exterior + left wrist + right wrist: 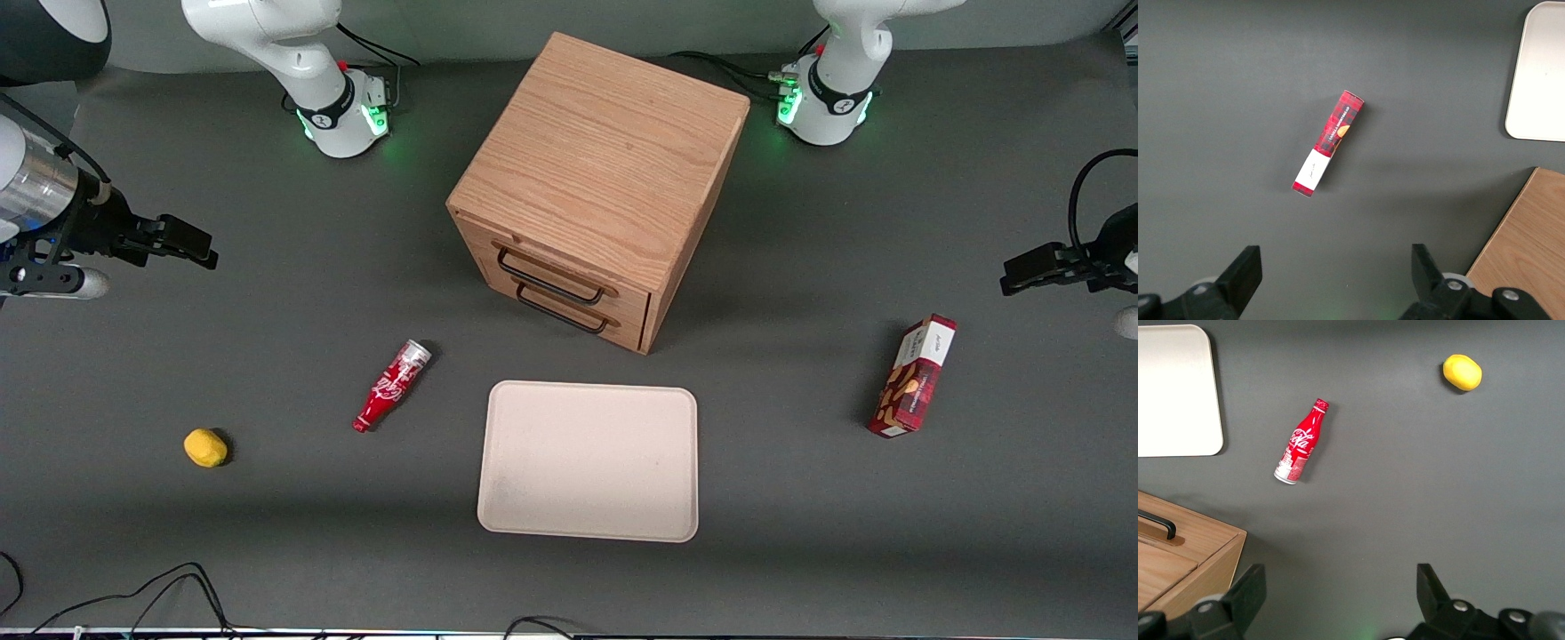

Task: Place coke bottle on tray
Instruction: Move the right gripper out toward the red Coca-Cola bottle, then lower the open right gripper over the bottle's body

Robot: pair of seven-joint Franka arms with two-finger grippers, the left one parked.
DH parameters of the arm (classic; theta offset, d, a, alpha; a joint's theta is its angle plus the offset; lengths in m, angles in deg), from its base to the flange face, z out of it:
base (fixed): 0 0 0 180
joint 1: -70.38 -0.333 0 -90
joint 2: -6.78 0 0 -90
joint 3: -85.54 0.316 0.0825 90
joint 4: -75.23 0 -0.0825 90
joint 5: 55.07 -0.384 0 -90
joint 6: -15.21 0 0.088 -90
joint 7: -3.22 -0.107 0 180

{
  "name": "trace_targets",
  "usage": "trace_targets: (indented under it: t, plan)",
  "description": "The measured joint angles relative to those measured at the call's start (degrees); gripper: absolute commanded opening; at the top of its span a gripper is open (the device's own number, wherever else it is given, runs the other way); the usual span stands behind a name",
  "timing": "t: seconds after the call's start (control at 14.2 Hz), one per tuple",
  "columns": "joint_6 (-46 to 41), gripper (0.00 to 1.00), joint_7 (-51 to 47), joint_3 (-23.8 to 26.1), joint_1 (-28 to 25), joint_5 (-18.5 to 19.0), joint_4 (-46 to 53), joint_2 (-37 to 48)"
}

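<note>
The large pale beige tray (588, 462) is seen nearest the front camera. Just beside it, toward the working arm's end, the small red contour-shaped coke bottle (392, 385) lies on its side on the dark table (267, 533). Farther off, the gripper (182, 240) is held high, fingers spread, empty. Rolling could be caused by a glancing grasp. The arm is cut off at the frame edge.

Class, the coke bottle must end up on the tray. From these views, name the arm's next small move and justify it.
Probably carry the open gripper over and down toward the coke bottle. The gripper hangs empty at the working arm's end of the table, well clear of the bottle, which lies on its side on the table beside the tray, between it and a lemon.
</note>
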Motion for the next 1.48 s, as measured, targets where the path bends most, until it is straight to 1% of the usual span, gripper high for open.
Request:
trace_targets:
  t: [0.7, 0.92, 1.06, 1.34, 1.48]
  plan:
    - [1.0, 1.00, -0.1, 0.0, 0.4, -0.4, 0.0, -0.6]
    - [3.8, 1.00, -0.3, 0.3, 0.0, -3.3, 0.0, -3.4]
    - [7.8, 1.00, -1.0, 1.8, -0.1, -4.8, 0.1, -6.4]
    - [15.9, 1.00, -8.3, 8.6, -0.8, -4.6, 1.0, -13.8]
    - [19.2, 1.00, -10.0, 9.4, -1.1, -4.5, 1.3, -17.6]
